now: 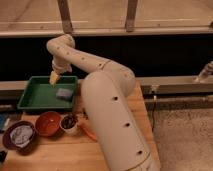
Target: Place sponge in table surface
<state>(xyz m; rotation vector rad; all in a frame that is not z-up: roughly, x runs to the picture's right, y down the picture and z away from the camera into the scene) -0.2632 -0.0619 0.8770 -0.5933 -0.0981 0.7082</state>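
Grey-blue flat soft sponge (63, 93): one, lying inside one green rectangular tray (36, 96). Claw (54, 78) above tray, fingers apart, empty. Light-brown wooden tabletop (60, 156): one red-orange bowl (48, 123), one dark bowl (19, 136), one small cup (69, 123).
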